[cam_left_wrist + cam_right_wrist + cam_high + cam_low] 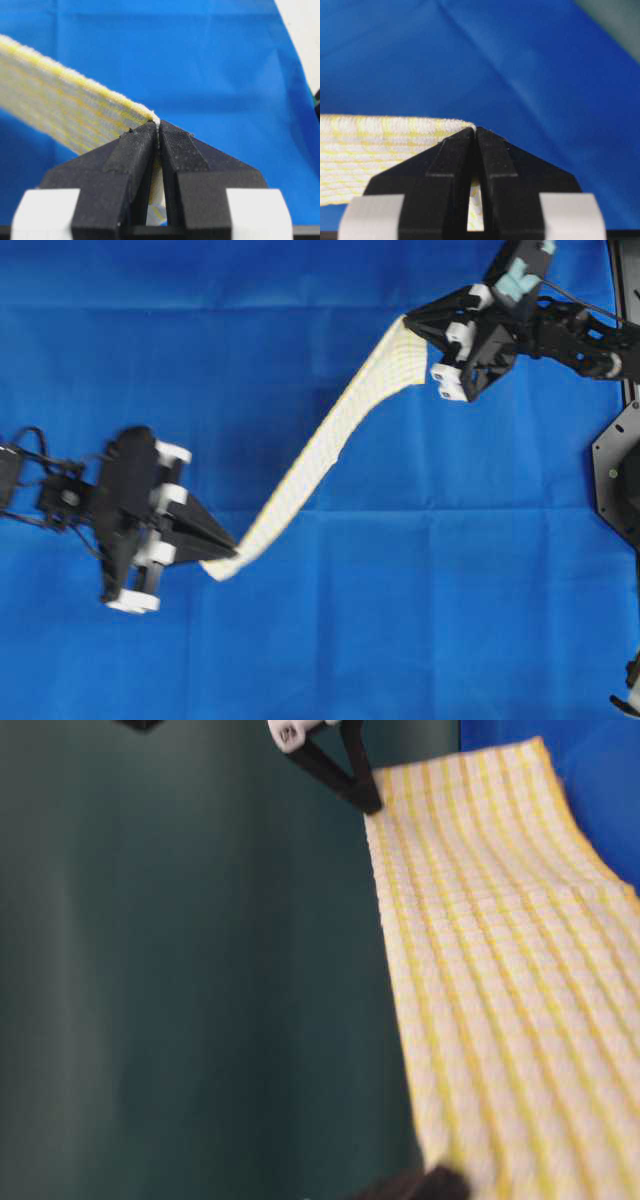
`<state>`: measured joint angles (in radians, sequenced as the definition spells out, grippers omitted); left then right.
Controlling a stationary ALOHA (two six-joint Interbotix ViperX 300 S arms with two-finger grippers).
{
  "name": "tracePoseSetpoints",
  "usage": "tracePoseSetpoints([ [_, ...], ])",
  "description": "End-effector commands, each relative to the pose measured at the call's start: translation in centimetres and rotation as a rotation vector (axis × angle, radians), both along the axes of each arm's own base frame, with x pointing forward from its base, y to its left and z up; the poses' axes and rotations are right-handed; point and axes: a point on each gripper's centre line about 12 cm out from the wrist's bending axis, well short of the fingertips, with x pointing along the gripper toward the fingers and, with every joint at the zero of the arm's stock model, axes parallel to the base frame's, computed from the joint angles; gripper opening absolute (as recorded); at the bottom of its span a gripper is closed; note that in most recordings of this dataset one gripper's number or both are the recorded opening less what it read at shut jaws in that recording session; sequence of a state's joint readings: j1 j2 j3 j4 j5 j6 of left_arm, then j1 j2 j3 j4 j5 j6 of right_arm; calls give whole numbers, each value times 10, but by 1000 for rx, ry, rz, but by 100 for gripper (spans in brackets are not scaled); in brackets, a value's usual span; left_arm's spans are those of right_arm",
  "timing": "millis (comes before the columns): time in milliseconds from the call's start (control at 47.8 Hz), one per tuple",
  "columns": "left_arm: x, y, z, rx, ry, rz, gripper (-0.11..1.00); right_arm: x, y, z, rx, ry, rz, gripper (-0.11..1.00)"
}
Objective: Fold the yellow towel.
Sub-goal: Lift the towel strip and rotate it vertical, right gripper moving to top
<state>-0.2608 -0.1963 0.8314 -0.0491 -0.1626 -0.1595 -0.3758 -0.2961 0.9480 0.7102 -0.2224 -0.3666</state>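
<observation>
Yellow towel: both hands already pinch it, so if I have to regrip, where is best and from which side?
Stay on the corners. The yellow towel hangs as a band between the left hand and the right hand, each shut on a corner. Its thin hem edge faces outward there, so come in edge-on from each hand's own side, probably the surest pinch.

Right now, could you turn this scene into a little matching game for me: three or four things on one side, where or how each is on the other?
Things:
1. left gripper
2. right gripper
3. yellow towel
4. blue cloth

States:
A. lies flat under everything
B. pinches the towel's upper right end
C. hangs stretched between two grips
D. pinches the towel's lower left end

Pairs: 1-D, 2-B, 3-C, 4-A
</observation>
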Motion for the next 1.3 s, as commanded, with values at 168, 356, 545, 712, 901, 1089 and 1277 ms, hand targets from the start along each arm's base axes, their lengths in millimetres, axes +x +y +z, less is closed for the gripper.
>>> tracePoseSetpoints([
  [168, 46, -24, 16, -10, -61, -32, 2, 26, -34, 17, -66, -10, -36, 2],
  [356, 81, -35, 20, 34, -95, -56, 2, 37, -47, 20, -86, 0, -38, 2],
  [545, 110, -43, 23, 82, -126, -81, 2, 41, -51, 20, -88, 6, -37, 2],
  [712, 122, -47, 24, 105, -135, -92, 2, 39, -52, 19, -85, 8, -40, 2],
  [901, 123, -47, 24, 105, -137, -92, 2, 36, -50, 20, -85, 6, -41, 2],
  [1089, 133, -48, 23, 104, -160, -87, 2, 18, -42, 20, -81, 3, -47, 2],
  [1277, 148, -50, 10, 109, -159, -84, 2, 4, -39, 17, -72, 14, -51, 2],
])
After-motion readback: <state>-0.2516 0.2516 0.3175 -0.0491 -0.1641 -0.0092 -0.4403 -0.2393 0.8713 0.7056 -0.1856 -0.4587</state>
